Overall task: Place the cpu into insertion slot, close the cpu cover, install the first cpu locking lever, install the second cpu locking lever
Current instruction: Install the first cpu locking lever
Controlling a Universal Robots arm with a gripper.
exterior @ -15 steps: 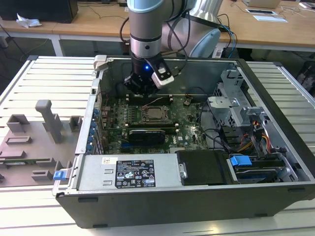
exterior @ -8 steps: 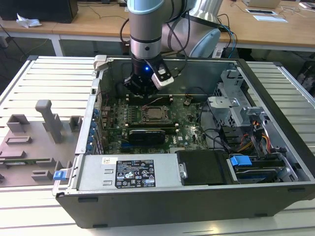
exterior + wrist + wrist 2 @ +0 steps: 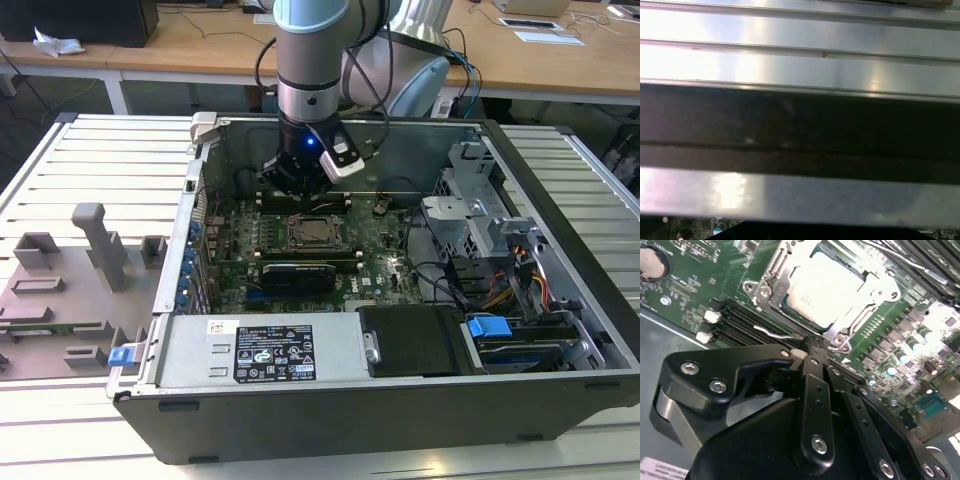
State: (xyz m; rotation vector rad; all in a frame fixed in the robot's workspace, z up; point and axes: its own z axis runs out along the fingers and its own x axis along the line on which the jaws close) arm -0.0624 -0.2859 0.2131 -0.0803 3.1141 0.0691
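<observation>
In the exterior view my gripper (image 3: 297, 188) hangs inside the open computer case, just behind the insertion slot (image 3: 310, 232) on the green motherboard. The second wrist view shows the cpu (image 3: 826, 289), a silver-grey square, lying in the slot. The silvery cpu cover (image 3: 771, 294) lies flat around it. A thin wire locking lever (image 3: 774, 333) runs along the near side of the socket and passes under my fingertips. My gripper (image 3: 807, 349) is shut, with its black fingers (image 3: 816, 380) pressed together and their tips at the lever's middle.
Black memory slots (image 3: 732, 320) lie between my gripper and the socket. A long black expansion card (image 3: 297, 273) sits in front of the socket, then the power supply (image 3: 265, 350). A drive cage (image 3: 480, 215) and cables fill the exterior view's right. Grey fixtures (image 3: 60, 300) stand outside the case.
</observation>
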